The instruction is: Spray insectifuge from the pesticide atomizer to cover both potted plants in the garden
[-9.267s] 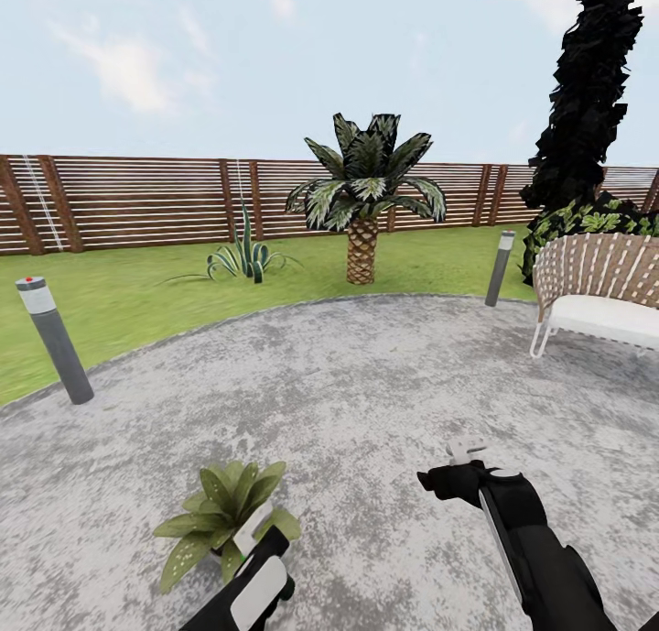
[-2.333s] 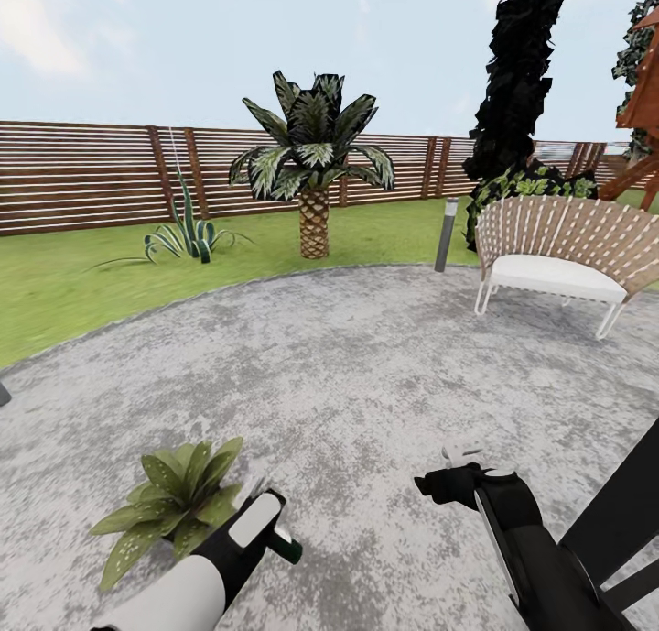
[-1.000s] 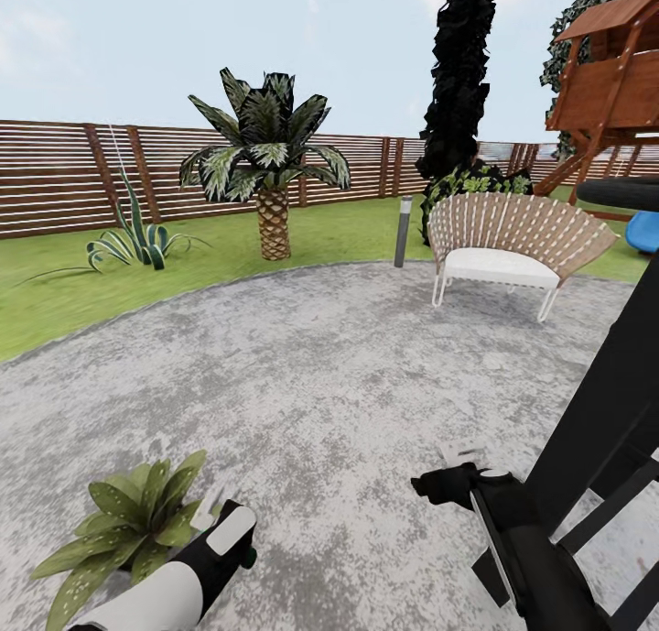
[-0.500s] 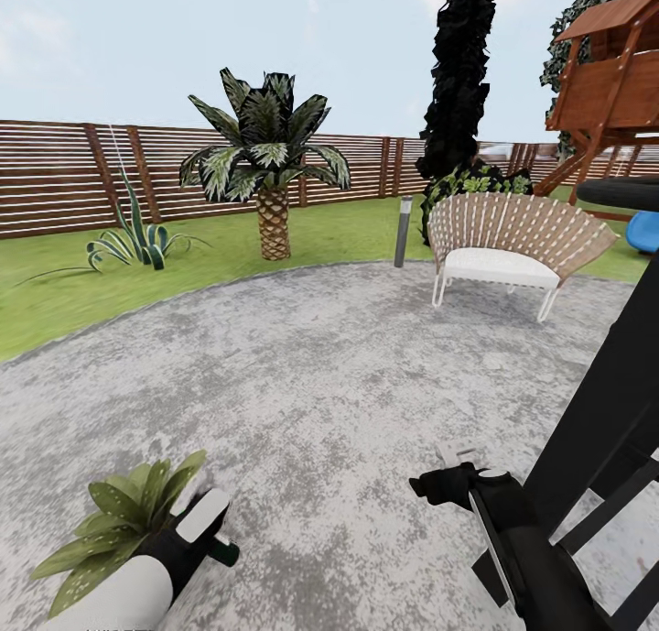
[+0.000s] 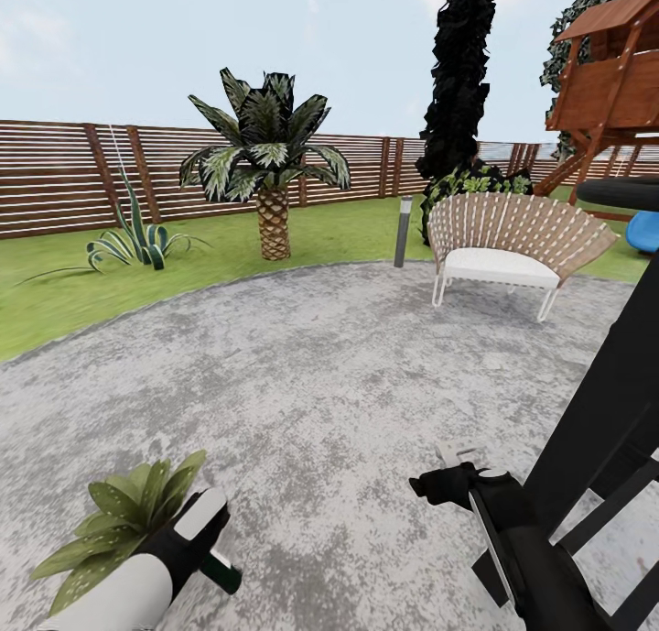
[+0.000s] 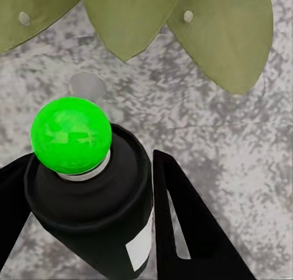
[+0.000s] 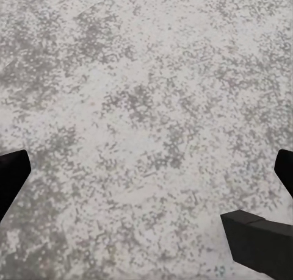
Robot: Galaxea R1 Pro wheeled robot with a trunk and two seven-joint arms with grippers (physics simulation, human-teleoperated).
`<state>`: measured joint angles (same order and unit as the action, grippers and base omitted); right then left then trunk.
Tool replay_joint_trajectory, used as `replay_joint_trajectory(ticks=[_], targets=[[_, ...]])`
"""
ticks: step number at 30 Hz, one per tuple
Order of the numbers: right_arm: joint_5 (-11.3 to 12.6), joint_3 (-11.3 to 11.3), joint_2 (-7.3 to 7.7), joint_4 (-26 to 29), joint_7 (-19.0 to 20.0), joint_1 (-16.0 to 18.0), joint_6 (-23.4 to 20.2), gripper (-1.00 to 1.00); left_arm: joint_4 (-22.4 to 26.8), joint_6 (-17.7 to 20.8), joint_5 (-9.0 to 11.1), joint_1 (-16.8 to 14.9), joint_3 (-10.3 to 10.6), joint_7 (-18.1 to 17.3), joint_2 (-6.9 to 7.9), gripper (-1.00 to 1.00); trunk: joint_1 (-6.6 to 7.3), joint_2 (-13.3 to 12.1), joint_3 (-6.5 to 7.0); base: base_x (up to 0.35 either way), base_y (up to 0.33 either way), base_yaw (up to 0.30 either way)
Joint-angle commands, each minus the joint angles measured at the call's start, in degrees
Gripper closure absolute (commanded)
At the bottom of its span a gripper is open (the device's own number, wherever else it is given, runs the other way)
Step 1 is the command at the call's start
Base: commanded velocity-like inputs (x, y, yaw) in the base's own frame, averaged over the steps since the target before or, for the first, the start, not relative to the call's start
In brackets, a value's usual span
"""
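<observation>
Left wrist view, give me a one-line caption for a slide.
Left gripper holds the dark atomizer bottle, bright green tip forward, just short of the potted plant's leaves over grey paving.

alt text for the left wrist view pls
The left tool grips a dark atomizer bottle with a bright green round top, a pale label on its side. Beyond it, speckled green leaves of a potted plant hang over grey paving.

potted plant [image 5: 124, 521] left of bench [image 5: 513, 251], palm [image 5: 265, 168] behind.

Showing in the head view: one potted plant [image 5: 124, 532], one palm [image 5: 265, 168], one spiky agave [image 5: 135, 237], one bollard light [image 5: 403, 232], one woven bench [image 5: 513, 246], one play tower [image 5: 611, 91], two robot arms.
</observation>
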<state>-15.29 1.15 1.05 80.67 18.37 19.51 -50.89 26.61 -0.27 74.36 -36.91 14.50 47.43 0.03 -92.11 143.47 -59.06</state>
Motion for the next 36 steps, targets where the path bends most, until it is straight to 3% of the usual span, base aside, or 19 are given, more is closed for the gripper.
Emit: replay_joint_trajectory(ticks=[1, 7, 10, 15, 25, 31, 36], targets=[[0.0, 0.0, 0.00, 0.0, 0.0, 0.0, 0.0, -1.00, 0.0, 0.6, -0.1, -0.1, 0.0, 1.0, -0.01, 1.00, 0.00, 0.0, 0.00, 0.000, 0.000, 0.000], [0.0, 0.0, 0.00, 0.0, 0.0, 0.0, 0.0, -1.00, 0.0, 2.0, -0.3, -0.5, 0.0, 2.8, 0.05, 1.00, 0.00, 0.0, 0.00, 0.000, 0.000, 0.000], [0.0, 0.0, 0.00, 0.0, 0.0, 0.0, 0.0, -1.00, 0.4, 2.2, -0.6, -0.5, 0.1, 6.2, -0.07, 1.00, 0.00, 0.0, 0.00, 0.000, 0.000, 0.000], [0.0, 0.0, 0.00, 0.0, 0.0, 0.0, 0.0, -1.00, 0.5, 5.2, -0.7, -0.8, 0.1, 7.4, -0.08, 1.00, 0.00, 0.0, 0.00, 0.000, 0.000, -0.005], [0.0, 0.0, 0.00, 0.0, 0.0, 0.0, -0.1, -1.00, -0.7, 4.9, -0.5, -0.7, 0.2, 3.7, -0.56, 1.00, 0.00, 0.0, 0.00, 0.000, 0.000, -0.274], [0.0, 0.1, 0.00, 0.0, 0.0, 0.0, -0.1, -1.00, -0.3, 0.9, -0.2, -0.7, 0.0, 2.5, -0.79, 1.00, 0.00, 0.0, 0.00, 0.000, 0.000, -0.294], [0.0, 0.1, -0.03, 0.0, 0.0, 0.0, 0.0, -1.00, 0.3, -0.5, -0.5, -0.7, 0.2, 2.2, -0.98, 1.00, -0.13, 0.1, -1.11, 0.000, 0.000, -0.241]])
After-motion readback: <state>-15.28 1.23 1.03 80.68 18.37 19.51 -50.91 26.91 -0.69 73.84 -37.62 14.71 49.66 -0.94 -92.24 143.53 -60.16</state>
